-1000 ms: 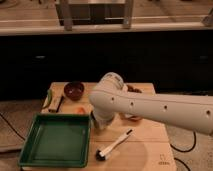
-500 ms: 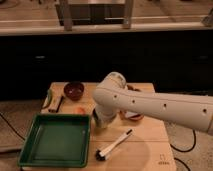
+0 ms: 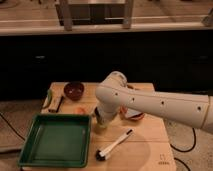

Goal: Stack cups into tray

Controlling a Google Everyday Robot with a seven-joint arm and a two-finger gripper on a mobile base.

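A green tray lies at the table's front left, with nothing in it. My white arm reaches in from the right and bends down just right of the tray. My gripper points down at a small yellowish cup standing beside the tray's right rim. The arm hides most of the gripper. A dark red bowl sits at the back left. A reddish bowl or cup shows partly under the arm. A small orange thing lies behind the tray.
A white-handled brush with a dark head lies on the wooden table in front of the gripper. A green item and a dark bar lie at the far left. A dark counter stands behind.
The arm's elbow has shifted slightly to the right. The gripper stays over the yellowish cup beside the tray. Nothing else has moved.
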